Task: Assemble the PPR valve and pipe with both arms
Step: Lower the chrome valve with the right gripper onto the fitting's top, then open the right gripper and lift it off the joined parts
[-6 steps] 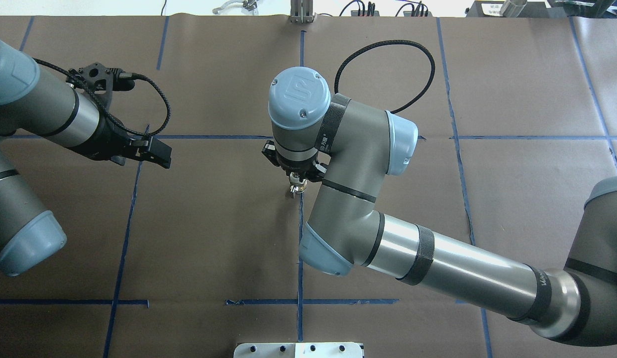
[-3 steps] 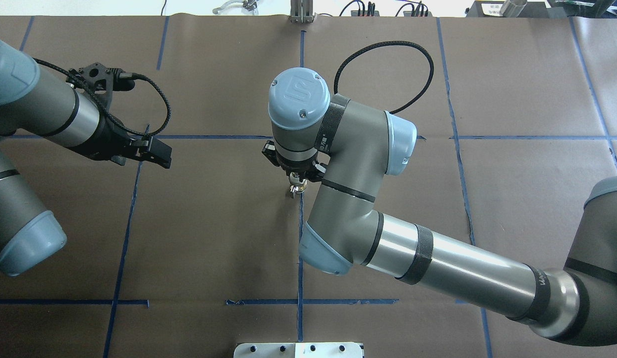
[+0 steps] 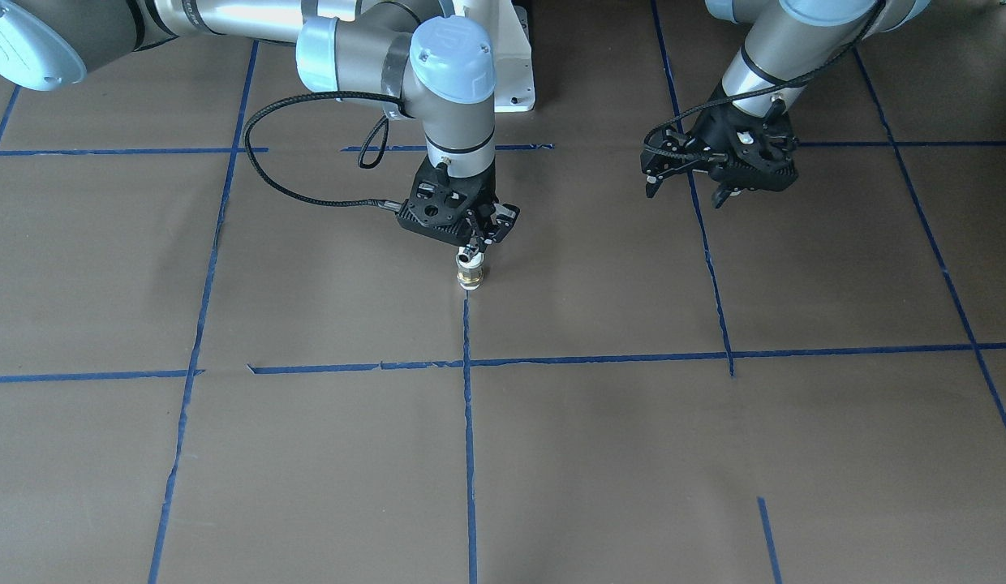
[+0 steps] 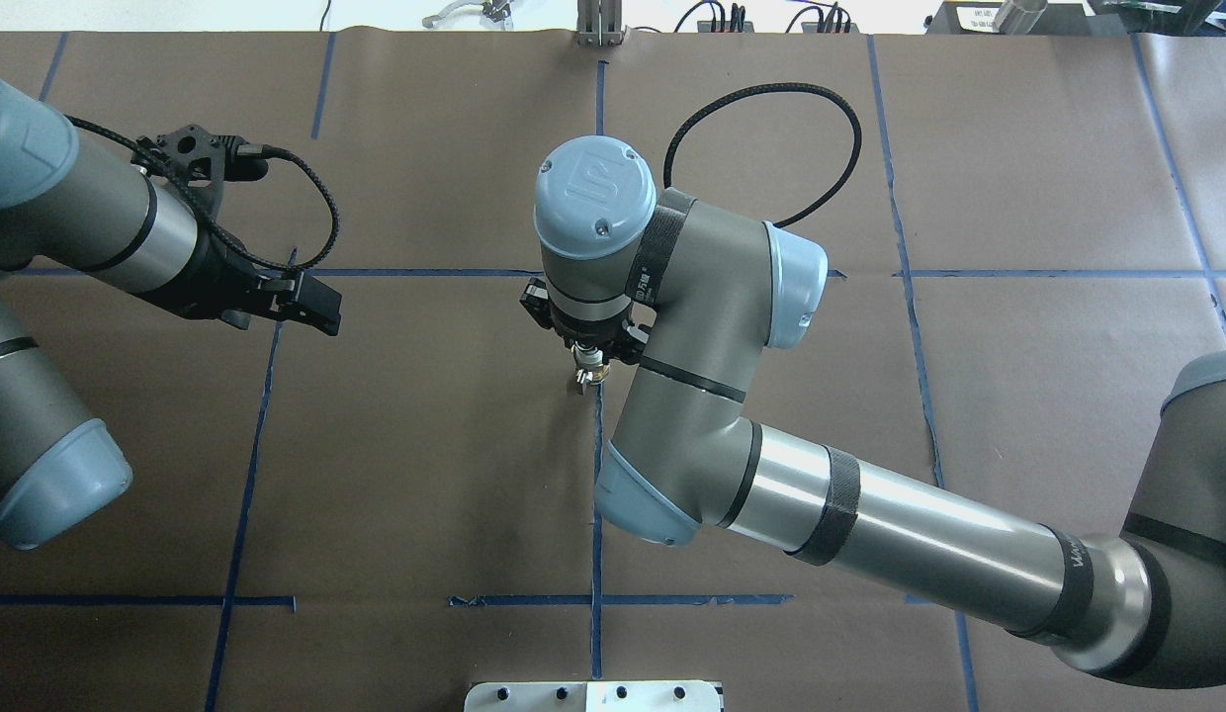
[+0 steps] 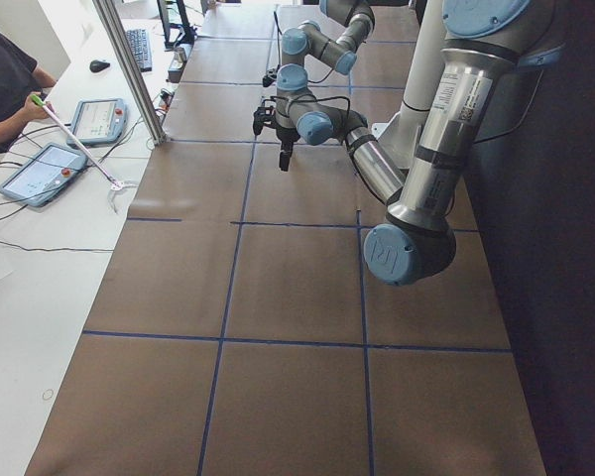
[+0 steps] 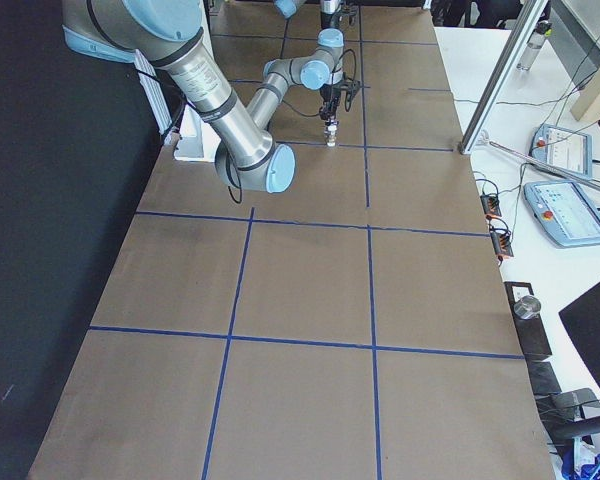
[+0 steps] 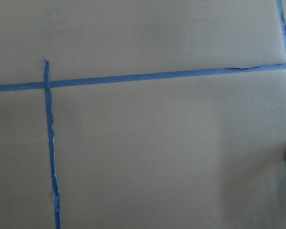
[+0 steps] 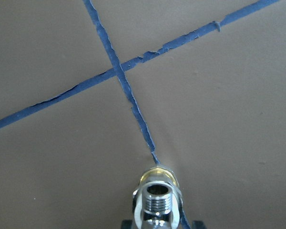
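Right hand [image 3: 473, 246] was releasing the shiny chrome metal valve [image 3: 468, 259], which sat on the short white pipe with a brass band [image 3: 469, 281], upright on the brown table [image 3: 308, 454]. Left hand [image 3: 684, 195] hung wide, empty, well apart. Joining seemed nearly done; next probably called for backing the right hand away.

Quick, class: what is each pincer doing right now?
Left pincer: open, holding nothing.
Right pincer: opening, releasing the valve.

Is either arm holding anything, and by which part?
The right end effector appears to be letting go of the PPR valve's upper end; the left end effector holds nothing.
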You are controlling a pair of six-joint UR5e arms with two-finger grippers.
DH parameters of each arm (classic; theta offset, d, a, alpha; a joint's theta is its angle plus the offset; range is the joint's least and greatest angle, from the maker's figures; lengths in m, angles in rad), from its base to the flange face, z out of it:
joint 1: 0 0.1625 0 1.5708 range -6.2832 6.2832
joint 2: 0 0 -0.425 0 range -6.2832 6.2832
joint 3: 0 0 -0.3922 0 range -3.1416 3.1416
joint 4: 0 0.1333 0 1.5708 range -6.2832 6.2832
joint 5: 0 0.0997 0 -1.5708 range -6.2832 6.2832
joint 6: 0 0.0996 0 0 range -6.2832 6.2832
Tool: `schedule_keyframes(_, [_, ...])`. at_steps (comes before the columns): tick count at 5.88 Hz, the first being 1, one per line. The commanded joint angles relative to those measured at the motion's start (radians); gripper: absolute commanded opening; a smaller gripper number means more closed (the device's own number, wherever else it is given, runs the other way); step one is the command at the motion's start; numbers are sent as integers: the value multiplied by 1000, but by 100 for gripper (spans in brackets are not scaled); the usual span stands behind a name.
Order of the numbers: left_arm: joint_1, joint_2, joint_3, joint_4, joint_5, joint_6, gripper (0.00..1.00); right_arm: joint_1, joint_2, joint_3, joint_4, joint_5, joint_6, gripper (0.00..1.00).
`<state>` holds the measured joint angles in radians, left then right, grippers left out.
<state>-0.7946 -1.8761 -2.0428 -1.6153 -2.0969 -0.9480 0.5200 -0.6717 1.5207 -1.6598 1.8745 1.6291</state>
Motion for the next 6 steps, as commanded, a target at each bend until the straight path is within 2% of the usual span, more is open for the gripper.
schedule_keyframes(1, [0,0,-2,0,0,0,100,0,1,-1,0,0,1,92])
schedule_keyframes(2, [0,0,-4,0,0,0,100,0,1,7,-1,0,1,100])
schedule_keyframes(3, [0,0,-5,0,0,2,100,6,-17,72,0,0,-2,100])
schedule_keyframes(4, [0,2,-4,0,0,5,100,24,-146,266,-2,8,-2,100])
schedule_keyframes(5, [0,8,-4,0,0,11,100,41,-330,474,0,17,-14,100])
schedule_keyframes(6, [-5,18,-5,0,-2,14,100,92,-458,607,0,20,-99,100])
